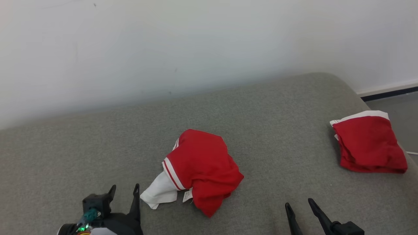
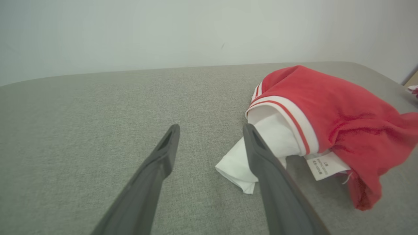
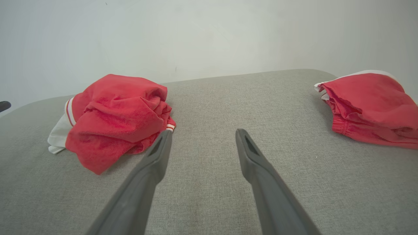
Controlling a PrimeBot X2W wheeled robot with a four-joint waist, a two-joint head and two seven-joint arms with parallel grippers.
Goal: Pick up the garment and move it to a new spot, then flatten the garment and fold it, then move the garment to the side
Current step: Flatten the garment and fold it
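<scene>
Grey fabric covers the cushion (image 1: 81,156) that carries everything. The crumpled red garment (image 1: 202,166), white-trimmed, lies near the middle toward the front edge. A folded red garment (image 1: 370,145) sits at the right edge. The left end effector (image 1: 125,186), just beside the crumpled garment's white part, and the right end effector (image 1: 298,202) are both released, grasping nothing. A small white label (image 1: 187,195) pokes out underneath.

The crumpled garment (image 1: 202,166) is bright red with a white lining and white bands carrying a thin red stripe, its label (image 1: 187,195) white with dark print. Right of that garment, the folded garment (image 1: 370,145) is the same red edged white; the cushion (image 1: 98,156) under it is mottled grey, my left gripper (image 1: 125,186) and right gripper (image 1: 298,202) black
</scene>
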